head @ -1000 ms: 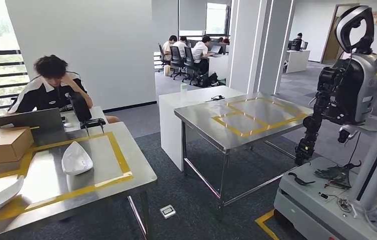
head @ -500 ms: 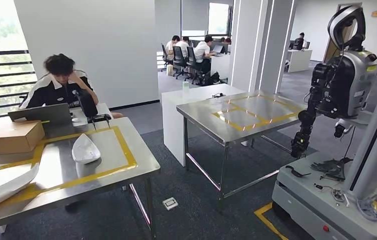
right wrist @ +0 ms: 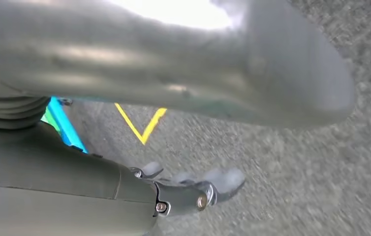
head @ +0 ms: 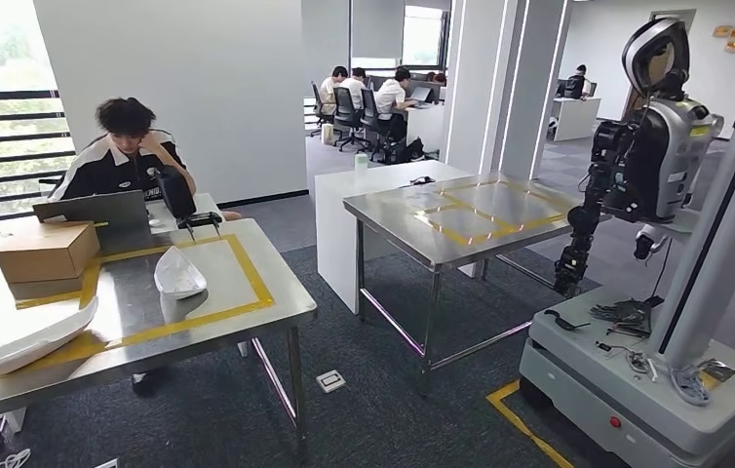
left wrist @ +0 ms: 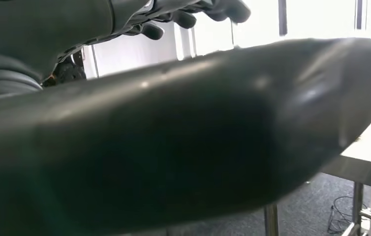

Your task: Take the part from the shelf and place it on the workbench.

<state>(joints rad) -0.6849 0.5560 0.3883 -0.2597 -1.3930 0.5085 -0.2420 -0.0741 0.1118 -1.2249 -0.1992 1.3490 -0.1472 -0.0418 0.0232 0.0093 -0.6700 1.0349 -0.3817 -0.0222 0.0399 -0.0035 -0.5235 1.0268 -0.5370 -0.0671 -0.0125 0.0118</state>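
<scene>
There are two white parts, and both lie on the workbench [head: 247,314] on my left, inside its yellow tape lines. The long white part [head: 37,341] lies near the front edge. The smaller white part [head: 178,273] sits further back, in the taped square, well apart from the first.

My left hand [left wrist: 173,137] holds nothing: the thick thumb stretches out straight, and the dark fingers [left wrist: 223,9] curl lightly, apart from it, with only bright wall showing in the gap. My right hand [right wrist: 173,83] hangs over the grey carpet [right wrist: 296,172], palm loose, thumb extended. Its fingers [right wrist: 218,179] are blurred but stand clear of the thumb, with bare floor and a yellow floor mark [right wrist: 141,123] showing between them. It is slack and holds nothing, and neither hand touches a part.

One cardboard box [head: 45,253] and one laptop [head: 93,213] share the far end of the workbench, where one person [head: 125,156] sits leaning on a hand. A second steel table [head: 393,219], also taped in yellow, stands in the middle of the room. To my right, one other robot [head: 651,146] stands on a grey wheeled base [head: 637,400]. Several people sit at desks in the far office.
</scene>
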